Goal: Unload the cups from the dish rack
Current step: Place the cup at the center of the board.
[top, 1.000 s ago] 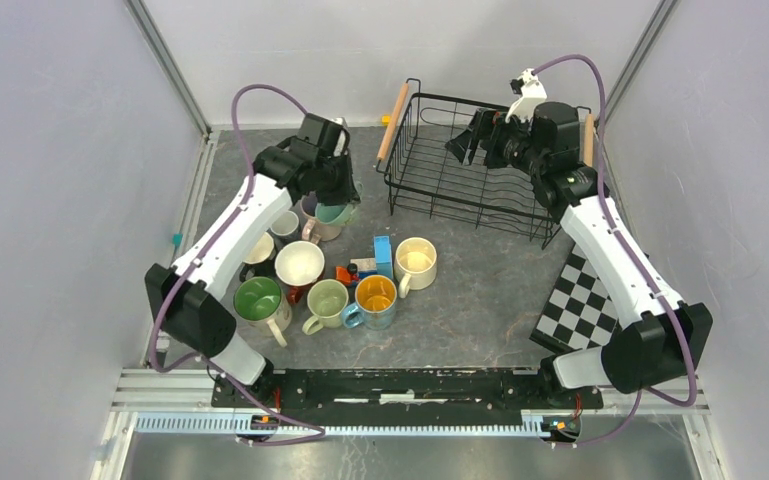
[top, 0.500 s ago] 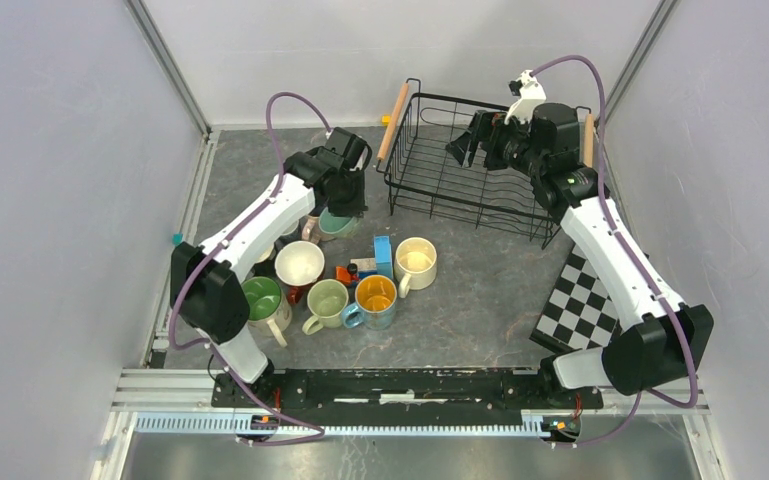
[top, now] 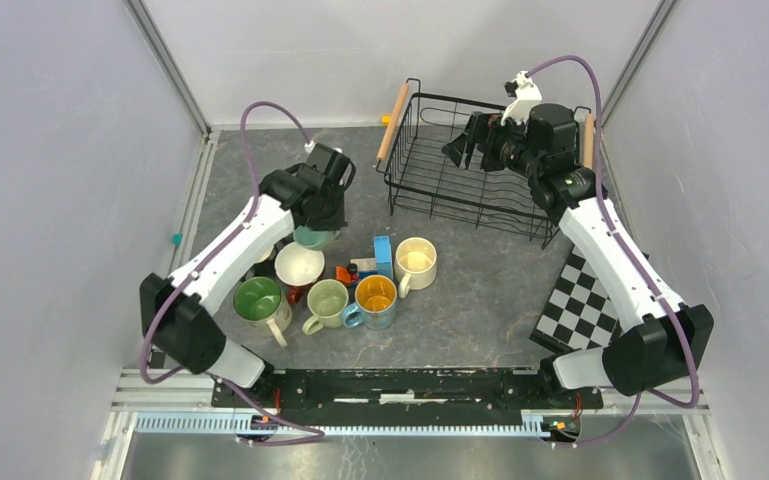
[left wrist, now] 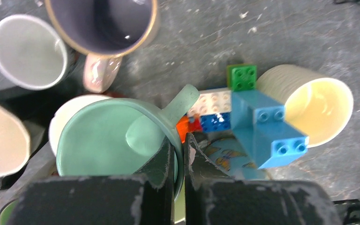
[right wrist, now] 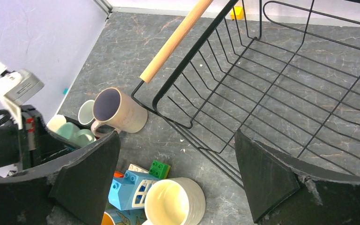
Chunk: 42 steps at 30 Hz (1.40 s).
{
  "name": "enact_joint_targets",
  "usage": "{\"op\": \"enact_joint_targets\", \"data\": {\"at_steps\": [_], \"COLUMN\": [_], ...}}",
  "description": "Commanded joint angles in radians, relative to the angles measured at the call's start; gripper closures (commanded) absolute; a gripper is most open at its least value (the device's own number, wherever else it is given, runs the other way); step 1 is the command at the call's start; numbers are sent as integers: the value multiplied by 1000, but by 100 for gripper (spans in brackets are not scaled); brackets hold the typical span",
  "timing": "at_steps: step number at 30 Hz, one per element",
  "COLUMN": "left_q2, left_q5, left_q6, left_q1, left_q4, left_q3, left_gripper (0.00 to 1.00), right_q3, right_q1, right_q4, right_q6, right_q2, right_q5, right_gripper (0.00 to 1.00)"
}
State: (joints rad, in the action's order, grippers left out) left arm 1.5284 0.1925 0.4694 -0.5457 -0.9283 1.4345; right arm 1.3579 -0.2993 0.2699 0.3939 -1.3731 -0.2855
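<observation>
- Closest to the arm bases, three cups stand upright in a row on the table [top: 460, 320]: a green cup [top: 256, 298], an olive cup [top: 327, 298] and a blue cup [top: 375, 296], each just beside the next.
- To the right, well apart from them, lies a checkered mat [top: 578, 300].
- Behind that row come a white cup [top: 300, 263], the toy blocks [top: 368, 262] and a cream cup [top: 416, 258]. The blocks sit between the two cups and touch the cream one.
- The left gripper [left wrist: 179, 145] is nearly closed, pinching the rim of a mint cup [left wrist: 107, 140] next to its handle. One finger is inside the cup and the other outside.
- The mint cup is upright and, in the wrist view, overlaps the white cup's rim. I cannot tell whether it rests on anything.
- Past it a pink cup [left wrist: 100, 21] and a grey cup [left wrist: 28, 51] stand side by side on the table.
- Farthest back is the rack [top: 465, 170], with the pink cup near its left corner, below the wooden handle [right wrist: 175, 42].
- The right gripper [right wrist: 175, 138] hangs over the rack with its fingers spread wide, gripping nothing.
</observation>
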Motion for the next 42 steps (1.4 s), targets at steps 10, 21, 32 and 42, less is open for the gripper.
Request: {"op": "enact_joint_targets", "data": {"at_steps": [10,21,32,42], "left_q2": [-182,-217,-182,-133], "left_q5": [154,166,159,147], "left_q6": [59,117,110,103], "left_q1": [16,54,55,55], "left_q4": [-7,150,226,256], "left_q3": [-205,-380,-417,-420], "left_gripper": [98,98,98,94], "right_q3": [7,-14,-18,-10], "right_q1": [-22,-26,-35,-38], "right_q4": [-68,-84,-89,-82], "right_q6": [-13,-15,-12,-21], "right_q2": [19,8,2,-3], "right_q5": [-6,-18,-16,-10], "right_gripper": [2,2,2,2]}}
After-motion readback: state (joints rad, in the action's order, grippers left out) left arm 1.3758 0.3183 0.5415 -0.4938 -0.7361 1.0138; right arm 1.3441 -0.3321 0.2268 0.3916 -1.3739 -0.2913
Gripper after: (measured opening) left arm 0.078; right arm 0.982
